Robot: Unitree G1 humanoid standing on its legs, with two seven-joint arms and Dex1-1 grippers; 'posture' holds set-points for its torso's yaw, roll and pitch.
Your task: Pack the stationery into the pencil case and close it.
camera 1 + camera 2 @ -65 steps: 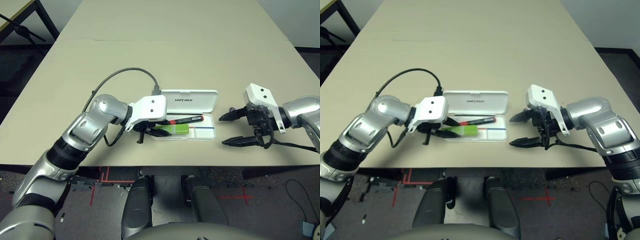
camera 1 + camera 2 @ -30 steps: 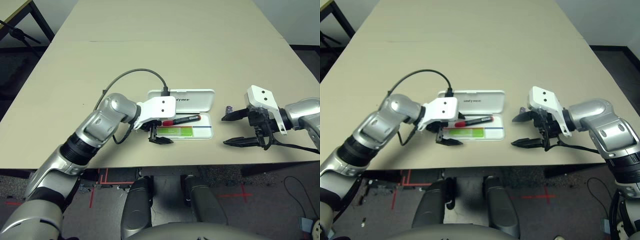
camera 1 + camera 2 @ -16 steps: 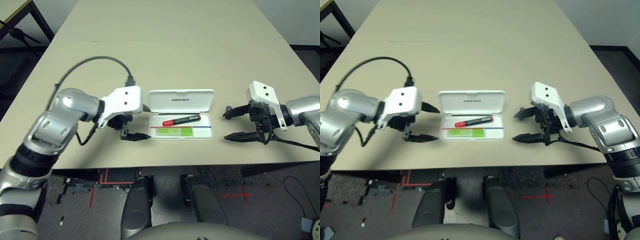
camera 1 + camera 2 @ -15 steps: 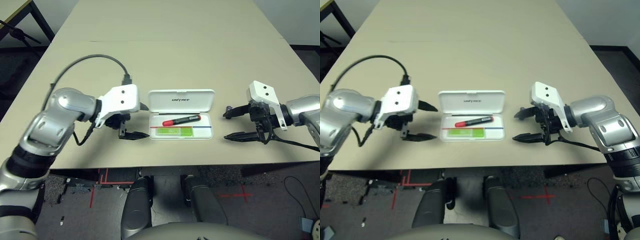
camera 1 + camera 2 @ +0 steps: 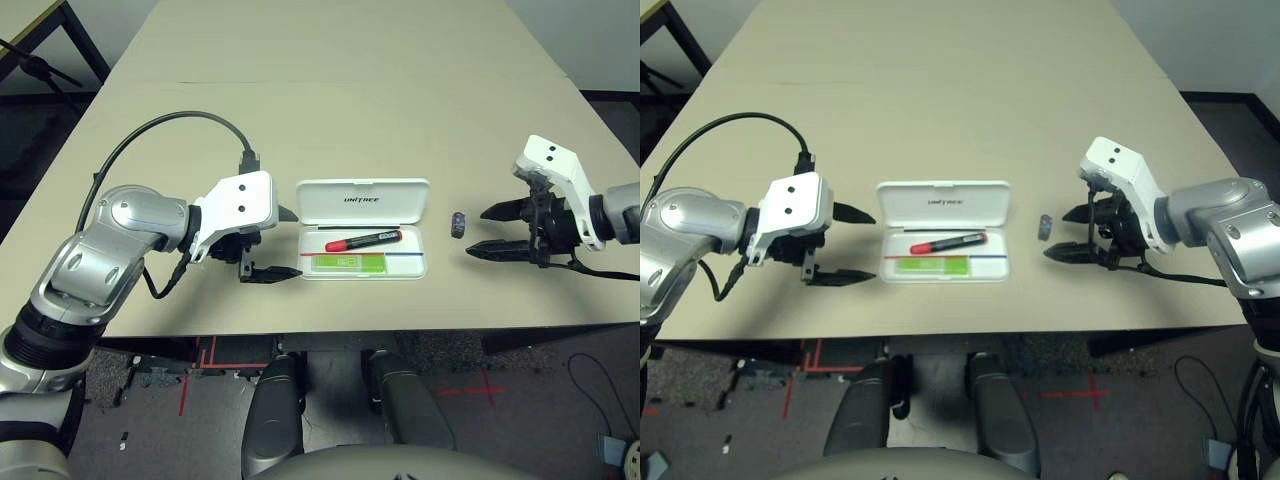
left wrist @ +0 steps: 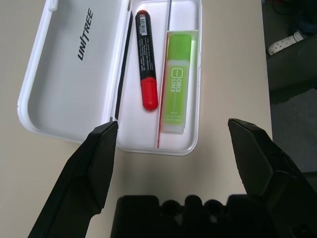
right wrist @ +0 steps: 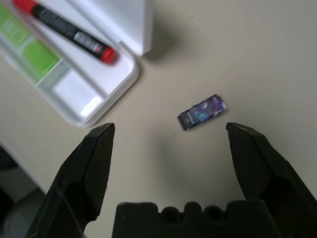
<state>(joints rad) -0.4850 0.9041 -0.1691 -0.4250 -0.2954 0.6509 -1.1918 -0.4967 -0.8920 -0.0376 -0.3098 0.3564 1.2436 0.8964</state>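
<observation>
Table (image 5: 330, 110): beige, bearing all items listed below.

Pencil case (image 5: 363, 200): white hinged box, lying open near the table's front edge, midway between the two arms. The lid (lettered "UNITREE") is lying flat behind the tray; the tray is facing up, showing a red and blue line along its floor.

Red marker (image 5: 362, 241): lying inside the tray, along its rear part and slightly angled, with its red cap pointing toward the robot's left.

Green highlighter (image 5: 345, 262): lying flat inside the tray, just in front of the marker, in the half nearer the left arm.

Purplish block (image 5: 457, 223): small and dark, sitting on the bare table outside the case, just beside the case's right end and apart from it (not touching either the case or the gripper).

Left gripper (image 5: 278, 243): hovering just off the case's left end, fingers pointing toward it. Jaws are standing wide apart and gripping nothing; the left wrist view is looking between them onto the tray.

Right gripper (image 5: 490, 232): hovering to the right of the purplish block, fingers pointing toward it. Jaws are spread wide and carrying nothing; in the right wrist view the block is lying between the two black fingers (image 7: 81, 173), clear of both.
</observation>
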